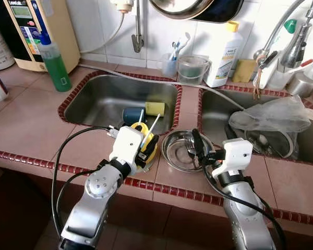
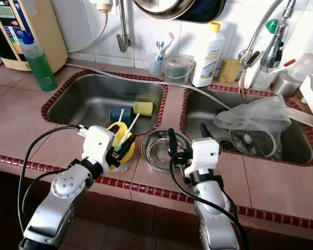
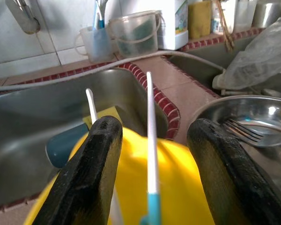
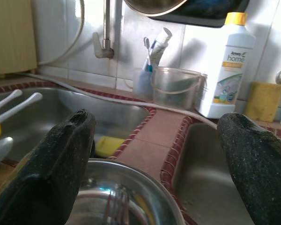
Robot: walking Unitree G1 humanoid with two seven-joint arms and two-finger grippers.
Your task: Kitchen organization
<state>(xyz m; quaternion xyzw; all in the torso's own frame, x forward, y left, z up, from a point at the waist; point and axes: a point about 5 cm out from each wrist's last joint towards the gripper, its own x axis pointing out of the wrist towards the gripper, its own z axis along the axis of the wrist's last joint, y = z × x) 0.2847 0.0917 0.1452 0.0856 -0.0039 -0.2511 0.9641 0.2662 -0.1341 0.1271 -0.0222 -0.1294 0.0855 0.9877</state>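
**Two grippers at the front edge of the tiled counter**

My left gripper [image 3: 152, 178] stood spread around the yellow cup [image 1: 146, 143], a finger [image 3: 91, 173] on either side of it. The cup sat at the front edge of the counter [image 1: 31, 120], just before the left sink [image 1: 94, 99], with two white utensil handles [image 3: 150, 136] rising from it. My right gripper [image 4: 154, 164] hung apart over the steel bowl [image 1: 180, 151], gripping nothing; the bowl rested on the counter strip between the two sinks, near the front edge.

The white detergent bottle [image 4: 227, 65] against the back wall read "home" in my right wrist view, with a smaller word above that I could not read. The head views left that label too small to make out.

My left wrist view showed a fork [image 3: 246, 131] lying in the bowl. The head views gave the green soap bottle [image 1: 56, 65] at the counter's back left and a crumpled plastic bag [image 1: 274, 114] in the right sink [image 1: 214, 112]. A dark blue cup [image 1: 133, 114] and a yellow sponge [image 1: 155, 108] lay in the left sink.
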